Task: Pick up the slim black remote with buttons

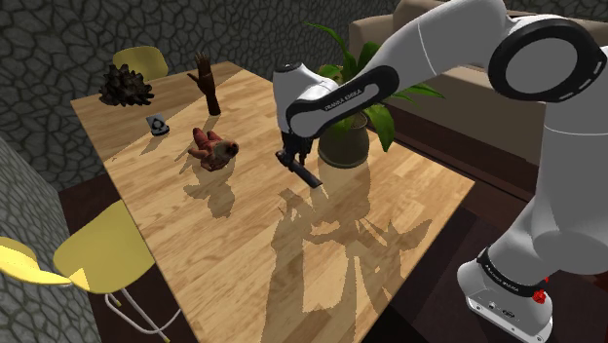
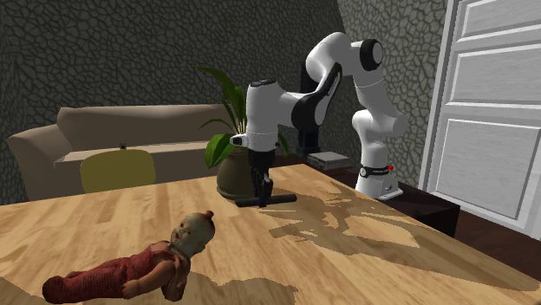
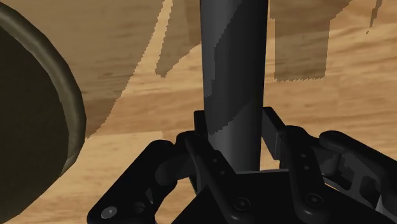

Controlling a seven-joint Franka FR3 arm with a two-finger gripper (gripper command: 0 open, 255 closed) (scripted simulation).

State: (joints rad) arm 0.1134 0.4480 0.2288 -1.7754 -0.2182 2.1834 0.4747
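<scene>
One wooden table (image 1: 370, 244) carries the scene. On it stands a potted plant (image 1: 343, 146), and at about 8 o'clock from that plant, in the shoulder view, the slim black remote (image 1: 308, 176) hangs close over the boards. Judged by its form, the remote is light, rigid and smooth-sided. It is a bar best pinched across its narrow width near mid-length, lest it pivot or slip. The gripper (image 3: 233, 137) is nearly closed, its two fingers (image 3: 202, 143) clamped against the remote's long edges and grasping it; nothing else touches them.
</scene>
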